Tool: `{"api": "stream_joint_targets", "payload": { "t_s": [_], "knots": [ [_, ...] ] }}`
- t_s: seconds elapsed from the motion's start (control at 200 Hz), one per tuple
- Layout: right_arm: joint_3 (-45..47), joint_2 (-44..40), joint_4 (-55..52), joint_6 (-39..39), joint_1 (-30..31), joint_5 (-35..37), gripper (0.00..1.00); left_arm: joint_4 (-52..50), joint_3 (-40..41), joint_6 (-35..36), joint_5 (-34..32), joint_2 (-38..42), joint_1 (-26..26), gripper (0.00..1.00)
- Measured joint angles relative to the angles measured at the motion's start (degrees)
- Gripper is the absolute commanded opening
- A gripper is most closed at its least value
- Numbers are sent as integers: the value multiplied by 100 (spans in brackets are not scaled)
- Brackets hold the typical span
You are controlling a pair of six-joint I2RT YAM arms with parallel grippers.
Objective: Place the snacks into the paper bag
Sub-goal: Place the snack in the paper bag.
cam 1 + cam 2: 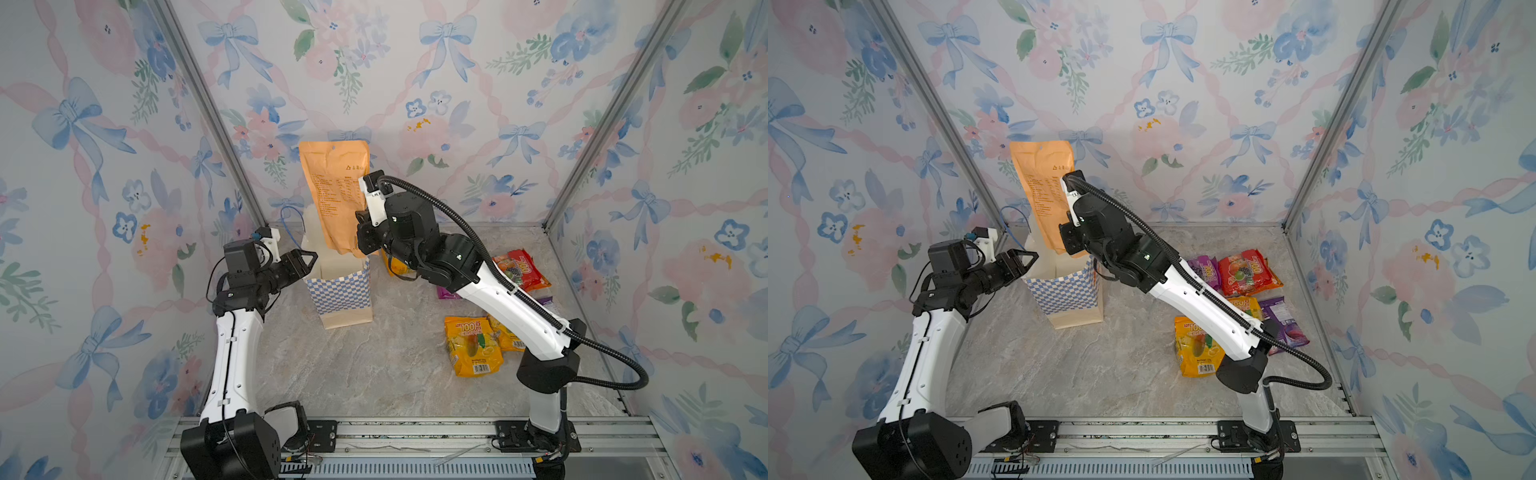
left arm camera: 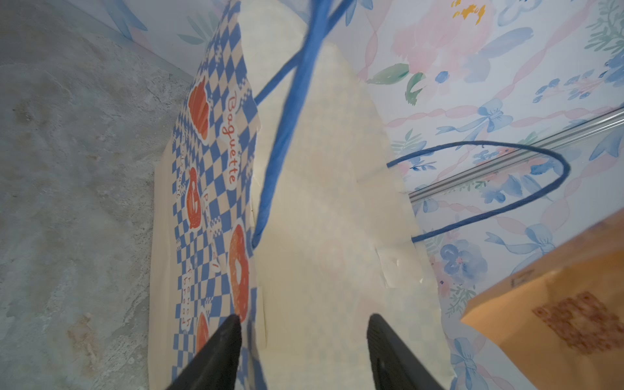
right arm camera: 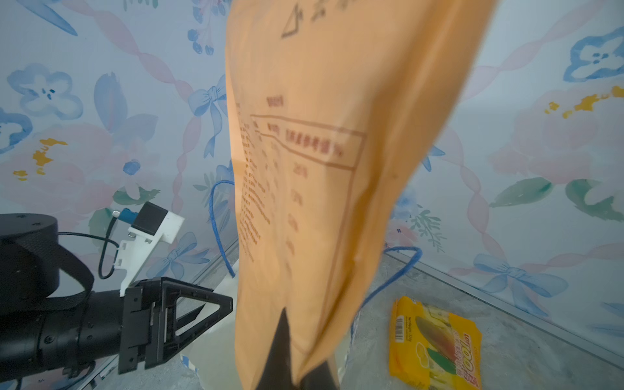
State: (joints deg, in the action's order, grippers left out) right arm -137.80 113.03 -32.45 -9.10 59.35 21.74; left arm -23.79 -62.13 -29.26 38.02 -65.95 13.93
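Note:
The checkered paper bag (image 1: 340, 291) (image 1: 1069, 291) stands upright at the back of the table, mouth open. My right gripper (image 1: 365, 241) (image 1: 1069, 243) (image 3: 297, 364) is shut on the lower end of a large orange-tan snack pouch (image 1: 338, 195) (image 1: 1044, 187) (image 3: 320, 169). The pouch stands upright over the bag's mouth. My left gripper (image 1: 307, 259) (image 1: 1027, 257) (image 2: 304, 337) is open at the bag's left rim, one finger (image 2: 219, 351) outside the checkered wall (image 2: 209, 202), the other over the cream inside. Yellow (image 1: 471, 345), red (image 1: 521, 268) and purple (image 1: 1204, 270) packs lie at the right.
A purple packet (image 1: 1285, 320) and another yellow pack (image 1: 1246, 307) lie partly under my right arm. One more yellow pack (image 3: 435, 341) lies just right of the bag. The bag's blue cord handles (image 2: 506, 179) stick up. Floral walls close the back and both sides.

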Motion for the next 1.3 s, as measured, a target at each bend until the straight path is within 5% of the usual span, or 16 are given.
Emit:
{"api": "stream_joint_targets", "payload": {
  "t_s": [0.756,1.301],
  "knots": [
    [2,826,1547,844,608,1700,0,-11,0,70,44,-63,0,64],
    [-26,1182,1729,955,605,2459,0,-11,0,76,63,-63,0,66]
  ]
}}
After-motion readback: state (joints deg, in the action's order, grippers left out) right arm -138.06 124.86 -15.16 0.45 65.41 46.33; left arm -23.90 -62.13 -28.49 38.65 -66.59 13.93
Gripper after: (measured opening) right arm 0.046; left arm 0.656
